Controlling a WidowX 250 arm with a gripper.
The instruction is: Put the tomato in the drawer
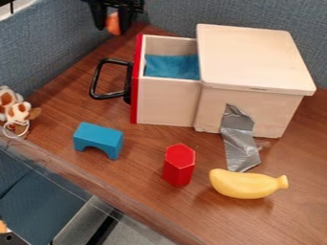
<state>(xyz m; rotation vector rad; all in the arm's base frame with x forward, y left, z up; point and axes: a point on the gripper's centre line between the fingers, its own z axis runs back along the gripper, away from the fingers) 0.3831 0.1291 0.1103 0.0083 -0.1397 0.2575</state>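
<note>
At the top left, above the table's back edge, hangs the black gripper (112,23). It is shut on a small orange-red tomato (113,24), part of which shows between the two fingers. The wooden drawer (167,100) is pulled out to the left of its box, with a red front and a black handle. A blue cloth lies inside the drawer. The gripper and tomato are up and to the left of the drawer, apart from it.
The wooden box (249,57) is held by grey tape (240,143). In front lie a blue arch block (98,138), a red hexagonal block (179,165) and a yellow banana (246,183). A brown-and-white plush toy (18,112) sits at the left edge.
</note>
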